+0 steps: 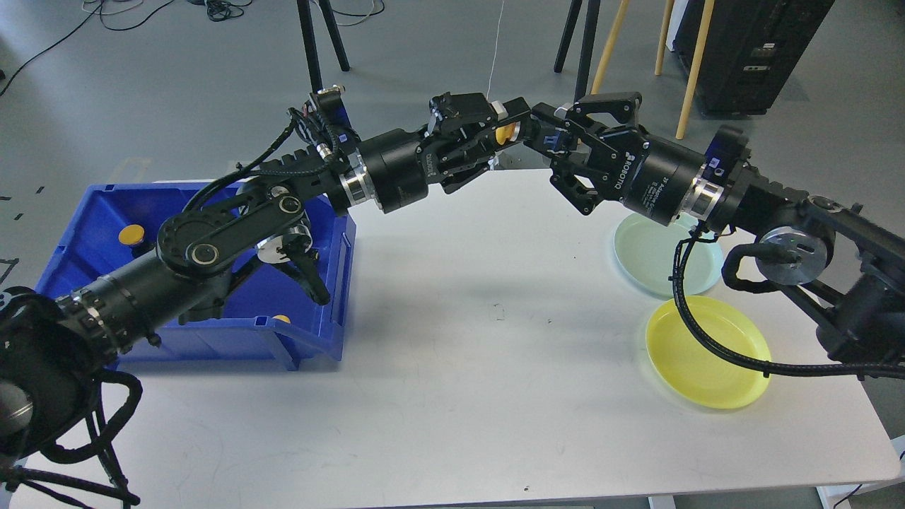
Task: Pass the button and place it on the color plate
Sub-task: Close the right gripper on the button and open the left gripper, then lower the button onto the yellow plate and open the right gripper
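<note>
My left gripper [522,129] reaches out above the table's far edge and is shut on a yellow button [503,133], which shows between its fingers. My right gripper [560,150] is shut and faces it from the right. Its fingers are at the button's dark body, just right of the left gripper's tip; I cannot tell if they touch the button or that tip. A pale green plate [661,258] and a yellow plate [707,353] lie on the table's right side, partly under the right arm.
A blue bin [71,233] stands at the table's left under my left arm, with other yellow buttons [131,234] in it. Tripod legs and wooden poles stand on the floor behind the table. A cable from the right arm hangs over the plates.
</note>
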You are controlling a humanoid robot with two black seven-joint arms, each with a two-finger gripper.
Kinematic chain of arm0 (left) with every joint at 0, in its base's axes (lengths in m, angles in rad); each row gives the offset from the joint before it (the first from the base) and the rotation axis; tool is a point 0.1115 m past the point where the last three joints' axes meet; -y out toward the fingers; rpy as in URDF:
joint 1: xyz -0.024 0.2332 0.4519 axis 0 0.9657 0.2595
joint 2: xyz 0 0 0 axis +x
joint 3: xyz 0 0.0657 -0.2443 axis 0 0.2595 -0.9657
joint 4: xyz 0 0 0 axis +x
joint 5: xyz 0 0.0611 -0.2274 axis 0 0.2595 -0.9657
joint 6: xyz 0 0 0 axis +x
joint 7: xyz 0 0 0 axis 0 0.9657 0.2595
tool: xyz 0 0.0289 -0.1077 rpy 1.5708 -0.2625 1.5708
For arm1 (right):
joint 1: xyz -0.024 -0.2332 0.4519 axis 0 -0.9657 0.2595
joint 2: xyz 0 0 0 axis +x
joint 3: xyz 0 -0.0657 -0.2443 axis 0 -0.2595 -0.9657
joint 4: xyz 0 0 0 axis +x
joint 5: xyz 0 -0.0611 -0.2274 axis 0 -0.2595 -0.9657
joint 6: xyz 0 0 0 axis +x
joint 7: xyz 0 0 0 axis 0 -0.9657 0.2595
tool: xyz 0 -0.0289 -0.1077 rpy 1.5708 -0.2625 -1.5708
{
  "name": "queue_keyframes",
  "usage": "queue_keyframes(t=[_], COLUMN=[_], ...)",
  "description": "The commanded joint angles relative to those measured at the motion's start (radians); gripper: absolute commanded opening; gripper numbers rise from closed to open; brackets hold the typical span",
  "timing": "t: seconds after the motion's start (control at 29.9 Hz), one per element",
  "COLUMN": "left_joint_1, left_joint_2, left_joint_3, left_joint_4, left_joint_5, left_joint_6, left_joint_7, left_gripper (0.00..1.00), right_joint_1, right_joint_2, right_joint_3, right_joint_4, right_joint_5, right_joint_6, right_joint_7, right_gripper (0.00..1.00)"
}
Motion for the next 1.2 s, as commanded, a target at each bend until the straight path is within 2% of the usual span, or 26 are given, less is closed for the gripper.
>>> queue_keyframes(t=[0.0, 0.07, 0.2, 0.3, 0.4, 0.57, 0.8, 0.93, 0.97, 1.04, 1.1, 1.14, 1.17], left_joint_1=[0.004, 0.004, 0.006, 0.007, 0.015, 0.031, 0.005, -0.012, -0.012, -0.015, -0.006, -0.003, -0.002], left_joint_2=[-0.012, -0.012, -0.01, 0.0, 0.031, 0.175, 0.431, 0.558, 0.583, 0.623, 0.648, 0.652, 0.657], left_joint_3=[-0.008, -0.008, -0.015, -0.015, -0.036, -0.058, -0.03, -0.015, -0.015, -0.015, -0.012, -0.009, -0.004], left_joint_4=[-0.003, -0.003, -0.003, -0.003, -0.01, -0.052, -0.129, -0.132, -0.132, -0.13, -0.124, -0.118, -0.115], left_joint_5=[-0.037, -0.054, -0.056, -0.057, -0.059, -0.056, 0.001, 0.265, 0.362, 0.581, 0.79, 0.871, 0.953], left_joint_6=[-0.001, -0.001, -0.001, -0.001, -0.001, -0.001, -0.001, -0.001, -0.001, -0.001, -0.001, -0.001, -0.001], left_joint_7=[0.0, 0.0, 0.0, 0.0, 0.0, 0.0, 0.0, 0.0, 0.0, 0.0, 0.0, 0.0, 0.0], left_gripper=[0.88, 0.95, 0.97, 0.97, 0.97, 0.97, 0.98, 0.99, 0.99, 0.99, 0.99, 0.99, 0.99], right_joint_1=[-0.005, -0.017, -0.079, -0.196, -0.393, -0.69, -0.824, -0.843, -0.85, -0.869, -0.886, -0.89, -0.896], right_joint_2=[-0.008, -0.01, -0.014, -0.011, 0.004, 0.038, 0.064, 0.07, 0.072, 0.076, 0.076, 0.076, 0.076], right_joint_3=[0.006, 0.011, 0.054, 0.15, 0.273, 0.394, 0.462, 0.465, 0.465, 0.467, 0.468, 0.473, 0.477], right_joint_4=[-0.001, -0.001, -0.001, -0.002, -0.001, 0.007, 0.001, 0.001, 0.001, 0.001, 0.001, 0.001, 0.005], right_joint_5=[0.004, 0.009, 0.012, 0.021, 0.081, 0.251, 0.42, 0.458, 0.464, 0.48, 0.495, 0.498, 0.498], right_joint_6=[0.0, 0.0, 0.0, 0.0, -0.001, -0.224, -0.335, -0.389, -0.4, -0.406, -0.403, -0.398, -0.394], right_joint_7=[-0.001, -0.001, 0.0, 0.0, -0.001, -0.001, 0.011, 0.014, 0.014, 0.021, 0.037, 0.044, 0.049], right_gripper=[0.0, 0.0, 0.0, 0.0, 0.0, 0.0, 0.0, 0.01, 0.03, 0.22, 0.46, 0.68, 1.0])
